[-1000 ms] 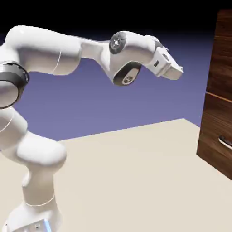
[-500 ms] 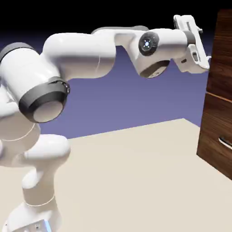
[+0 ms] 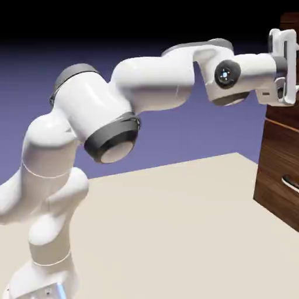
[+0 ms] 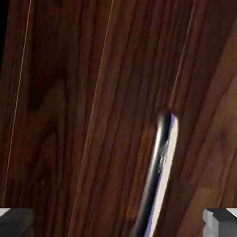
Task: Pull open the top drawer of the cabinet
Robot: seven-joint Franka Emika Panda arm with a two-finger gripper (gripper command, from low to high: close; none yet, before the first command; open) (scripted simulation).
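The dark walnut cabinet (image 3: pixel 271 190) stands at the exterior view's right edge. My gripper (image 3: pixel 288 70) is stretched out level against its top drawer (image 3: pixel 285 114). The top drawer front (image 4: pixel 69 115) fills the hand view with wood grain. Its slim silver bar handle (image 4: pixel 159 166) runs slantwise from the middle down to the bottom edge. My gripper (image 4: pixel 118 224) is open. The grey fingertips (image 4: pixel 16 222) sit far apart in the two bottom corners, with the handle's lower end between them, right of middle, and touching neither.
Below a thin pale seam is the lower drawer panel (image 3: pixel 279 155) with its own curved silver handle (image 3: pixel 290 184). The beige table (image 3: pixel 163 228) spreads between my base and the cabinet. My elbow and forearm span the upper middle of the exterior view.
My arm has swung to the right and stretched out. The hand has risen, turned to face the cabinet, and closed in on the top drawer front. The jaws stay open.
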